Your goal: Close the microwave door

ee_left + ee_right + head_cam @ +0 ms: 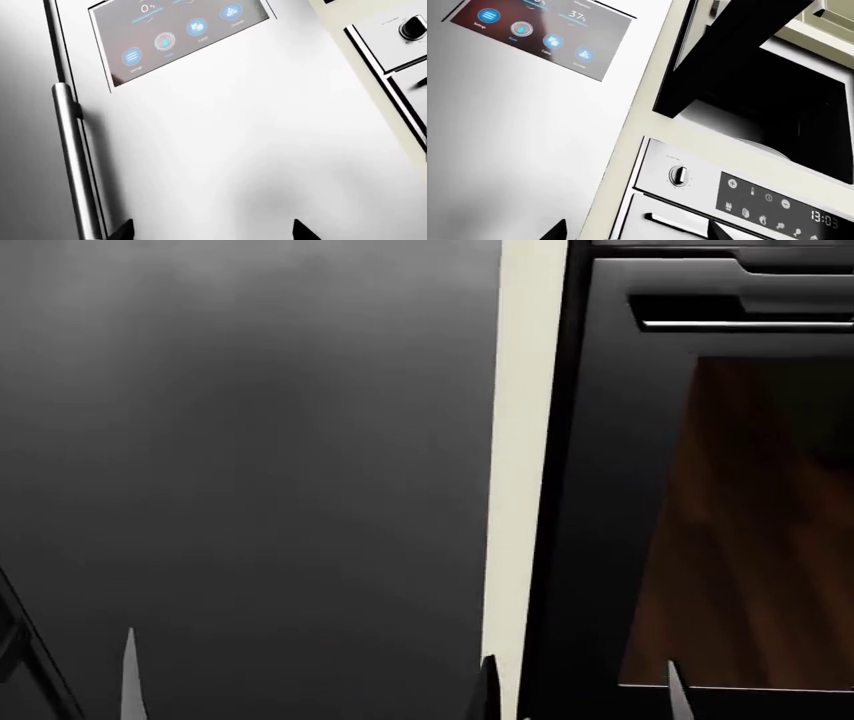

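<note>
The microwave appears only in the right wrist view. Its black door (727,55) stands swung open, out from the dark cavity (810,117). My right gripper (635,231) is open and holds nothing. It is well away from the door, pointing at the cream strip between the fridge and the oven. My left gripper (212,231) is also open and empty. It faces the plain front of the fridge door (253,150). The microwave is out of view in the head and left wrist views.
The steel fridge has a touchscreen (540,35) and a long bar handle (73,160). Below the microwave sits an oven control panel with a knob (678,175) and a display (774,205). The head view shows the oven's glass door (747,530) and handle (741,325).
</note>
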Controlling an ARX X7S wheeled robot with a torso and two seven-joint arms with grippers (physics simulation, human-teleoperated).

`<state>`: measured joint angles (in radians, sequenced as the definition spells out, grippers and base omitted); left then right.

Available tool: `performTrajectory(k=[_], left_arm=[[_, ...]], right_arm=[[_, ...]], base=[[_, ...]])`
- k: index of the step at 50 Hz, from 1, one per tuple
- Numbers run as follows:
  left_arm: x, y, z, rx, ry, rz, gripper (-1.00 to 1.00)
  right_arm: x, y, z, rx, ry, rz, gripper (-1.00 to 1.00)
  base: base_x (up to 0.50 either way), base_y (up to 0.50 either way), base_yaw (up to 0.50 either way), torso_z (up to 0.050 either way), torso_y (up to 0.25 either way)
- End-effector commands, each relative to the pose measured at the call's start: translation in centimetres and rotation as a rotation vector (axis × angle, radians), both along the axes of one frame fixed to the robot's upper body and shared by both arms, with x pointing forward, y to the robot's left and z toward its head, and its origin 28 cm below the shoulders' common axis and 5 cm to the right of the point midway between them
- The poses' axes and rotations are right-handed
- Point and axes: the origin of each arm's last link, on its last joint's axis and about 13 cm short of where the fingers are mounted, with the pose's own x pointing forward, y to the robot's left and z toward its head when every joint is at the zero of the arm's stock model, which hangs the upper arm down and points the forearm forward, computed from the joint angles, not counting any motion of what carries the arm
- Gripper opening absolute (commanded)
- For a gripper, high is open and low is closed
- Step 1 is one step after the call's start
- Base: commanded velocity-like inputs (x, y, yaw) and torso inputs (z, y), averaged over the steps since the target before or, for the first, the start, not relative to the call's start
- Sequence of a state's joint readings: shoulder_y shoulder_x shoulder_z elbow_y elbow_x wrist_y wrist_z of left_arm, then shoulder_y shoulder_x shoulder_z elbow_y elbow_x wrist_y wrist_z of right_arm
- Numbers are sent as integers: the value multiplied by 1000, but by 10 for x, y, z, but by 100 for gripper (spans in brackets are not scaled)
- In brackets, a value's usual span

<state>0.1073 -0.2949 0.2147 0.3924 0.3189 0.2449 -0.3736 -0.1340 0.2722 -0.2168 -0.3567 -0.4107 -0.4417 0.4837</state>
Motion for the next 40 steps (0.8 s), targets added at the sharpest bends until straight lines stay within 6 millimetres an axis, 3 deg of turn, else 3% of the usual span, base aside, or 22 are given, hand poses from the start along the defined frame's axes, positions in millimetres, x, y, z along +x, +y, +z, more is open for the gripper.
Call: performTrajectory(k=[1,11,22,28,40], left_arm=[[-1,1,-2,7,-10,-3,100],[-1,-1,0,9,-9,-6,100],[-1,-1,0,13,-13,-12,100],[0,-3,5,16,-14,-17,100],[-1,-3,3,19,-17,-18,100]], right_arm=[[-1,2,0,-29,-4,-5,100],[-1,2,-1,35,15,20,100],[-4,0,6,73,-16,11,100],[-7,3,9,-8,-46,33,100],[-8,4,8,-23,-37,41,100]], base=[[480,281,0,0,0],[477,277,0,0,0],[0,0,0,0,0],[0,0,0,0,0],[229,-254,0,0,0]])
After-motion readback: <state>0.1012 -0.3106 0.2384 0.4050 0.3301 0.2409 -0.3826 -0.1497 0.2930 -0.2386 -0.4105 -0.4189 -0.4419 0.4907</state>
